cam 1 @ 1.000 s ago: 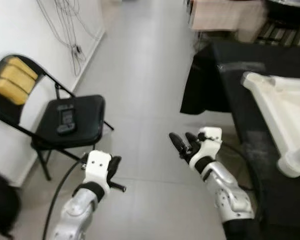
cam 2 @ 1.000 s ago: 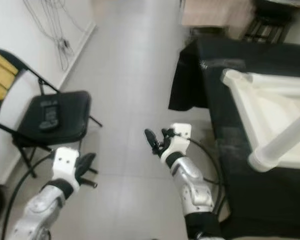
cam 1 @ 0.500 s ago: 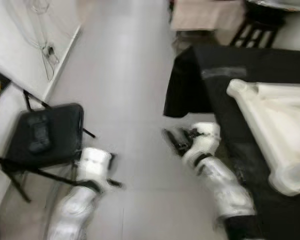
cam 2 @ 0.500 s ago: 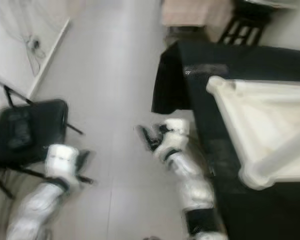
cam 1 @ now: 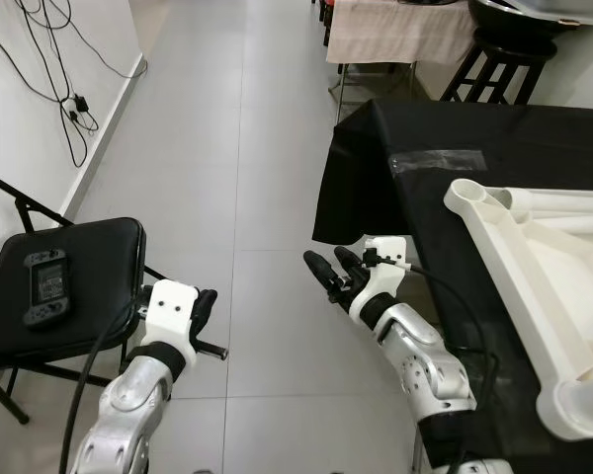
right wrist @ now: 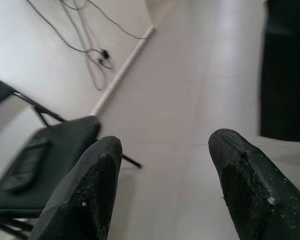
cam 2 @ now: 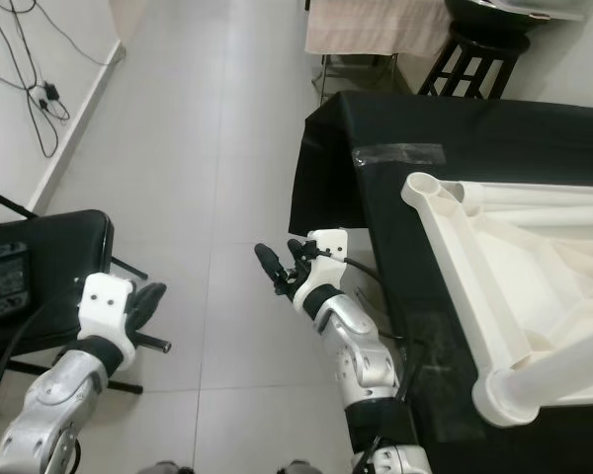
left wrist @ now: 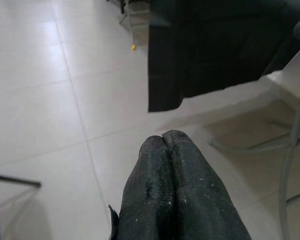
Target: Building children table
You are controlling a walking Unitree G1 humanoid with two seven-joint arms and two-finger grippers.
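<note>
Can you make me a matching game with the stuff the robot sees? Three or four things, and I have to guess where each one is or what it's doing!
Things:
1. white table frame
2. game console
3. left tool
4. right tool

Places or states:
A. lying on the black folding chair
B. fingers pressed together, over the tiled floor
C. lying on the black cloth of the table
D. fingers spread wide apart, holding nothing

Pairs: 1-C, 2-A, 3-B, 4-D
</note>
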